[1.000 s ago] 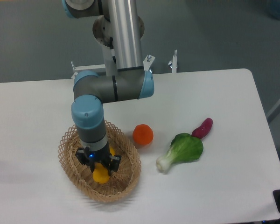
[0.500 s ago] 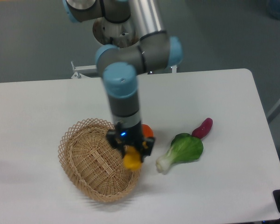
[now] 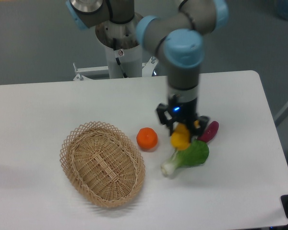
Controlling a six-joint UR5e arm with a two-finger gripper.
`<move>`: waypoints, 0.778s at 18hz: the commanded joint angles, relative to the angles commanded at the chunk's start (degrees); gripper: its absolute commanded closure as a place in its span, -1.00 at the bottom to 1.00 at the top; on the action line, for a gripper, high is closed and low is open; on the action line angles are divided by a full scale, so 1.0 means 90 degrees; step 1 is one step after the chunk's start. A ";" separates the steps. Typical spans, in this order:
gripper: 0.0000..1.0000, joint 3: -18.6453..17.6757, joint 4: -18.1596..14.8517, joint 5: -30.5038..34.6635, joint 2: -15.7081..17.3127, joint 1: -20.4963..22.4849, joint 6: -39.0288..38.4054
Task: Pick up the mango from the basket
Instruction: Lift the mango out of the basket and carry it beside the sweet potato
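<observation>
My gripper (image 3: pixel 181 130) is shut on the mango (image 3: pixel 180 137), a yellow-orange oval fruit, and holds it in the air above the green leafy vegetable (image 3: pixel 187 155), right of the basket. The tan wicker basket (image 3: pixel 102 163) sits at the front left of the table with nothing in it. The mango's upper part is hidden between my fingers.
A round orange (image 3: pixel 147 138) lies between the basket and my gripper. A purple vegetable (image 3: pixel 209 131) lies just right of my gripper. The white table's right edge (image 3: pixel 271 124) is further right. The arm's base (image 3: pixel 117 43) stands behind the table.
My gripper lifted the mango out of the basket and carried it right, past the orange, to above the green vegetable. The basket now holds nothing.
</observation>
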 joint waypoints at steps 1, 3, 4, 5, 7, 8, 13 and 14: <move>-0.25 0.0078 -0.0176 0.0000 0.0010 0.0107 0.0215; -0.25 0.0215 -0.0401 0.0000 0.0010 0.0254 0.0528; -0.25 0.0274 -0.0450 0.0000 0.0010 0.0313 0.0587; -0.25 0.0323 -0.0461 0.0000 0.0010 0.0342 0.0598; -0.25 0.0343 -0.0461 -0.0068 0.0000 0.0343 0.0607; -0.25 0.0343 -0.0461 -0.0068 0.0000 0.0343 0.0607; -0.25 0.0343 -0.0451 -0.0107 0.0010 0.0343 0.0607; -0.25 0.0343 -0.0451 -0.0107 0.0010 0.0343 0.0607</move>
